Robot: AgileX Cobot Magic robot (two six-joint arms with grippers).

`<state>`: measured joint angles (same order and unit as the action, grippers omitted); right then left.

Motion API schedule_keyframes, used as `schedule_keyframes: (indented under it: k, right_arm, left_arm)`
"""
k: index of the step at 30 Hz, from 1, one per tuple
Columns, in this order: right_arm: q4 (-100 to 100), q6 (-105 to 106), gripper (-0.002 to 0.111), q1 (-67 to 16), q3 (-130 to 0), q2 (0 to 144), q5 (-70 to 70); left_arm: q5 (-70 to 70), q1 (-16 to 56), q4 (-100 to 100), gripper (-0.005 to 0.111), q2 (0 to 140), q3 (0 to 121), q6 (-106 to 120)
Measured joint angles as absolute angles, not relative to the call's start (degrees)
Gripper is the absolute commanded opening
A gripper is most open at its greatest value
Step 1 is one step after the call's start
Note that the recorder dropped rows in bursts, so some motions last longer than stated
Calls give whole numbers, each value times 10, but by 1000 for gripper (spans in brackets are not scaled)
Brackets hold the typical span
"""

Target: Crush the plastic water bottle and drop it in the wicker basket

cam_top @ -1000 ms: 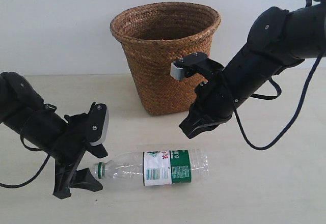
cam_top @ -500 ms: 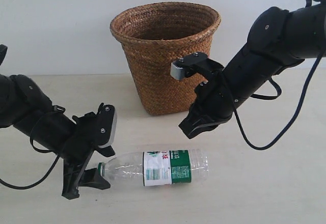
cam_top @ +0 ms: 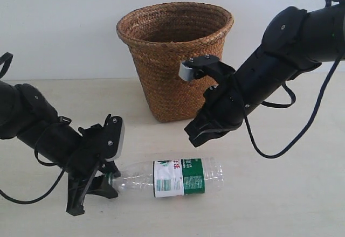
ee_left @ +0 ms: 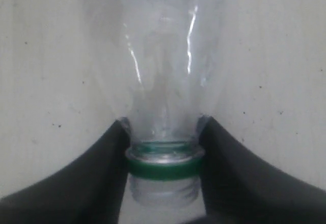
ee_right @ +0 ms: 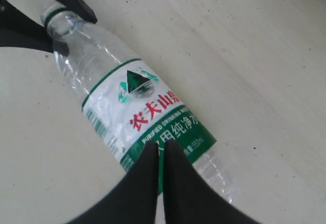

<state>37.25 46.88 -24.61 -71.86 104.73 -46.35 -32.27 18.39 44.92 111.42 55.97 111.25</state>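
Left jaws clasp bottle (cam_top: 178, 178) neck, mouth partly hidden

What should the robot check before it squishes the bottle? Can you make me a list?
1. Left gripper holding the neck of the plastic water bottle: ok, its fingers hug both sides.
2. Bottle lying flat on the table: ok.
3. Cap off so air can escape: ok, the mouth looks open and only a green ring shows.
4. Right gripper ready to squeeze: not ok, it is shut and hangs above the label without touching.
5. Wicker basket upright with its mouth open: ok.
6. Bottle crushed: not ok, not yet, the body is round.
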Motion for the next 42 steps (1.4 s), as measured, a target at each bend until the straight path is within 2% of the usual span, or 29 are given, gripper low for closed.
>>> schedule_keyframes:
  k: [6,16,42]
  right_arm:
    - [389,466,0,-255,-719,1047,-465]
    - [399,399,0,-311,-721,1053,-413]
    - [431,313,0,-321,-886,1276,-557]
  left_arm:
    - [-324,184,458,5,1126,565,1112]
    - [-324,184,461,4,1128,566,1106]
    - [-323,184,461,4,1128,566,1095]
